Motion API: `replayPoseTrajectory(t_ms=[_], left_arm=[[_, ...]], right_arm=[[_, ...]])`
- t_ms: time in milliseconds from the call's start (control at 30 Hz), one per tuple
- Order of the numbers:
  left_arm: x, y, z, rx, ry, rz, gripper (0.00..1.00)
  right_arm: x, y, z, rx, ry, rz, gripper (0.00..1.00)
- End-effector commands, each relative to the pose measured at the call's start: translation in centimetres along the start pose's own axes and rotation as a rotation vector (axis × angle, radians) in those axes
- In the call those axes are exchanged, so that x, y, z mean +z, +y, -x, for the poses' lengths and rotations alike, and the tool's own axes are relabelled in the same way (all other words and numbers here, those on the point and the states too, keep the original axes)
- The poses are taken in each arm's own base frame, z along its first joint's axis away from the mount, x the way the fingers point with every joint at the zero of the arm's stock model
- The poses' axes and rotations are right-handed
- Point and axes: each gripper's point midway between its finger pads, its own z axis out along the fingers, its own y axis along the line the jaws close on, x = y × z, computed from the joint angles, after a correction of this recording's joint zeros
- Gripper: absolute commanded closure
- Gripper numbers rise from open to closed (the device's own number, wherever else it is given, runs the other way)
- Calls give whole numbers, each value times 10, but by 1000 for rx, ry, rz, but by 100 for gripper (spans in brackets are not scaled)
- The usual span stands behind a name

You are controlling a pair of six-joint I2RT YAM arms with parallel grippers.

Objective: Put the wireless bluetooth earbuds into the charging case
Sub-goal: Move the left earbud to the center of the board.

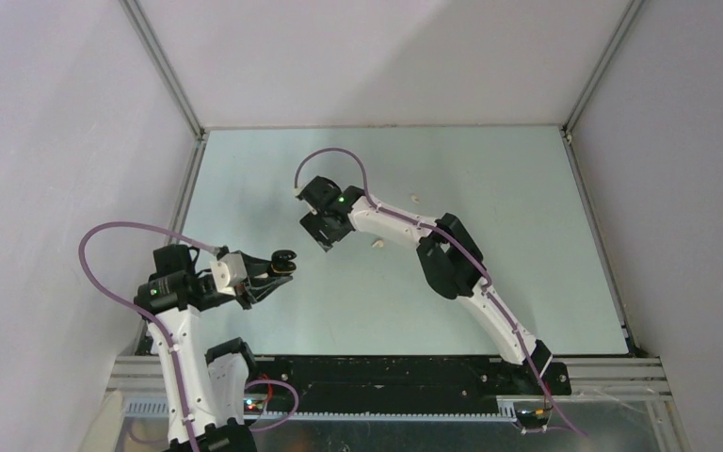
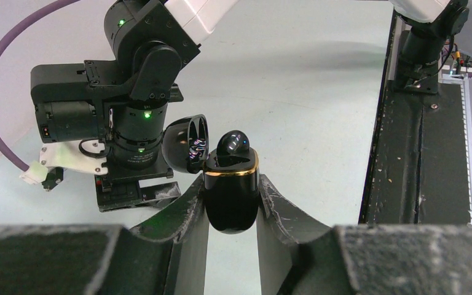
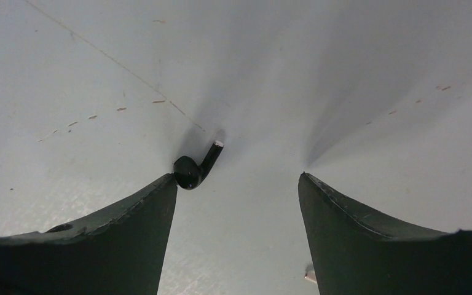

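- The left hand (image 2: 232, 184) is clamped on the glossy black pebble-shaped plastic charging case (image 2: 232, 212). It holds the case above the bench at the near left, with the hinged lid (image 2: 187, 144) swung open.
- One small black plastic earbud (image 2: 232, 142) sits in the mouth of the charging case, its rounded head standing above the gold rim.
- The right hand (image 3: 236, 177) is spread wide and grips nothing. It hangs low over the pale grey-green bench (image 3: 67, 74), farther back than the left hand.
- A loose black short-stemmed earbud (image 3: 192, 169) lies flat on the bench. It is touching or just beside one fingertip (image 3: 160, 190), well off-centre in the gap.
- A pale beige-white earbud (image 1: 377, 245) lies beside the right arm, and another pale earbud (image 1: 417, 199) lies farther back and to the right.
- Handling judgement: the loose black earbud is very light, rigid, smooth and rounded. It is likely to skid on the bench or squirt out of a pinch.
- Recommended hold: centre the right hand over the loose black earbud first. Then close gently across the bulbous head, leaving the stem free to enter the socket.
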Motion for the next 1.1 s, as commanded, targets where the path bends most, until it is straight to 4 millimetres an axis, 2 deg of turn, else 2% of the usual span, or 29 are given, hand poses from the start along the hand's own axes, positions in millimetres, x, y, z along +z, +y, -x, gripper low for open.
replayPoseTrajectory(t_ms=[0,600,767,867,1067], left_arm=[[0,4,15,72,-19,6,100],[0,5,15,67,-20,8,100],[0,5,15,68,-20,8,100],[0,4,15,71,-20,8,100],[-1,5,15,71,-18,9,100]], right_arm=[[-3,-23,6,-29,-18,-71,23],[-25,-52,1,-46,-6,-101,21],[-29,-71,11,-13,-35,-129,21],[-35,-67,15,24,-44,-60,21],[-49,-33,21,124,-71,153,21]])
